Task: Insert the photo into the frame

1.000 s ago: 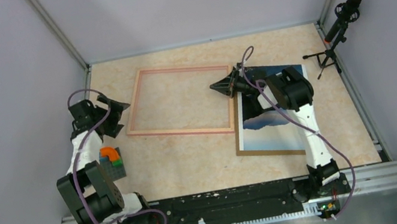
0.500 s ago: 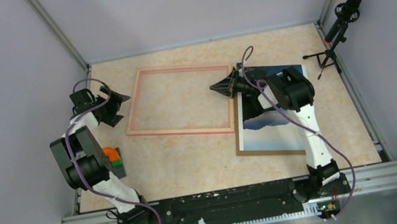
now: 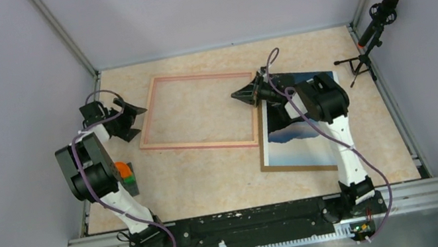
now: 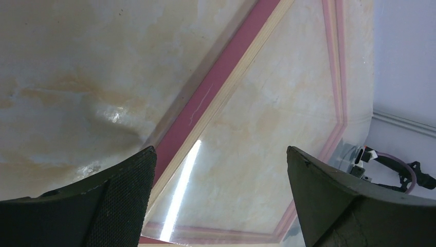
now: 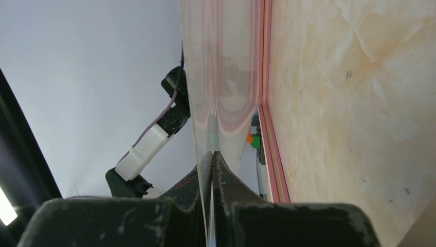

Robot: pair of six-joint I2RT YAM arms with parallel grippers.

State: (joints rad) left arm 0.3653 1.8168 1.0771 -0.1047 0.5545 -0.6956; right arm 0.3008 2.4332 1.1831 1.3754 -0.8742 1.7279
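The pinkish-tan frame (image 3: 199, 143) lies flat mid-table. The photo (image 3: 301, 130), blue sky and white clouds face up, lies to its right on a brown backing board (image 3: 294, 168). My right gripper (image 3: 235, 95) is over the frame's right rail, shut on the edge of a thin clear pane (image 5: 221, 77) that reflects the frame (image 5: 272, 144); its fingertips (image 5: 212, 154) are pressed together on it. My left gripper (image 3: 133, 122) is open and empty at the frame's left rail. In the left wrist view (image 4: 220, 152) the rail (image 4: 216, 87) and the glaring pane (image 4: 247, 170) lie between its fingers.
A small grey block with orange and green pieces (image 3: 124, 176) sits by the left arm. A microphone on a tripod (image 3: 375, 27) stands at the far right corner. Walls close the table on three sides.
My left arm has moved and its open gripper has come lower, at the frame's left rail. The right gripper, frame and photo have not moved.
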